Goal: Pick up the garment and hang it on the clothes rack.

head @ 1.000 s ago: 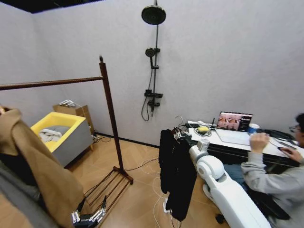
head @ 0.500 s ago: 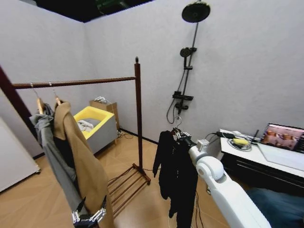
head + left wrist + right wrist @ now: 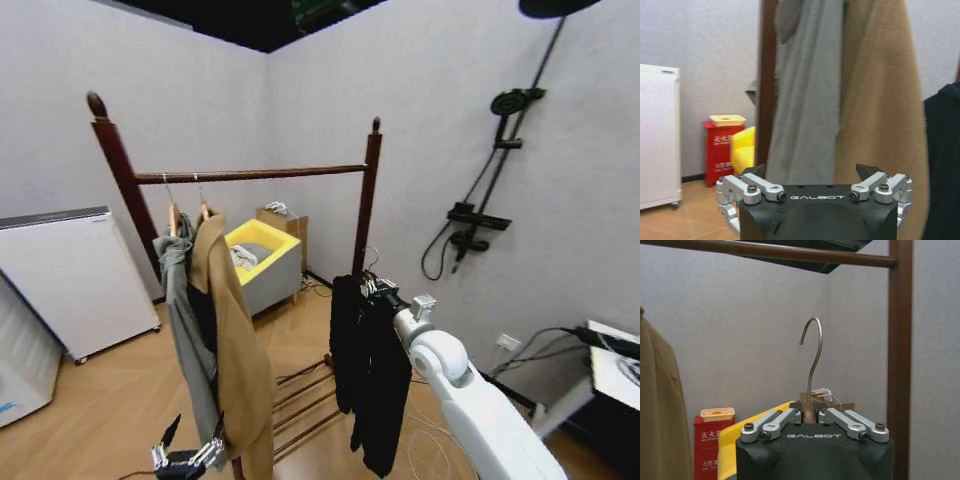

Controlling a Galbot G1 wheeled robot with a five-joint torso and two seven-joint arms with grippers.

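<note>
Two grippers show. Nearest, the left gripper (image 3: 186, 460) hangs low with its fingers spread wide, holding nothing, just in front of a tan coat (image 3: 232, 340) and a grey jacket (image 3: 186, 320). The right gripper (image 3: 372, 287) is pinched tight on a hanger (image 3: 811, 371) carrying the black garment (image 3: 368, 372), held up beside the clothes rack (image 3: 250, 174), below its top bar. Beyond stands a yellow and grey armchair.

Three garments: black jacket (image 3: 365, 375), tan coat (image 3: 235, 350), seemingly grey jacket (image 3: 185, 320).
</note>
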